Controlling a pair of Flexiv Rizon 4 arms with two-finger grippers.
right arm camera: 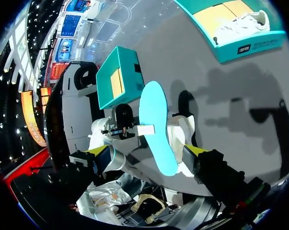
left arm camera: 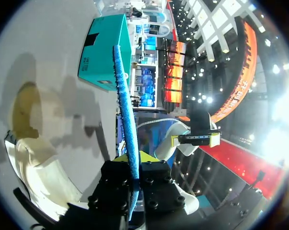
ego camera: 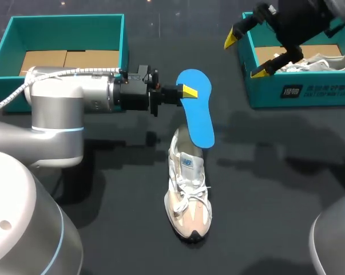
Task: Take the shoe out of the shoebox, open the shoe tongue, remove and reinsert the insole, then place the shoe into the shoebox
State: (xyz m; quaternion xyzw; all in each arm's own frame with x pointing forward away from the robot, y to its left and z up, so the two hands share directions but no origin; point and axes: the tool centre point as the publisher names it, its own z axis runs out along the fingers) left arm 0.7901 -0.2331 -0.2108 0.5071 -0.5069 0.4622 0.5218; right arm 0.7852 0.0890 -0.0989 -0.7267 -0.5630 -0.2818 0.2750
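Above the shoe [ego camera: 188,192], the left gripper [ego camera: 187,91] pinches the blue insole [ego camera: 199,121] by one edge, so it may twist or slip on reinsertion; the right gripper [ego camera: 246,54] hangs open.

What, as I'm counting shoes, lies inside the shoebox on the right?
A white shoe lies on cardboard inside the right shoebox. The open right gripper covers part of it in the head view; the right wrist view shows only cardboard beside the shoe.

Table [ego camera: 275,189] looks evenly lit from overhead, with soft shadows on both sides of the shoe [ego camera: 188,195] — harsh glare in the left wrist view.
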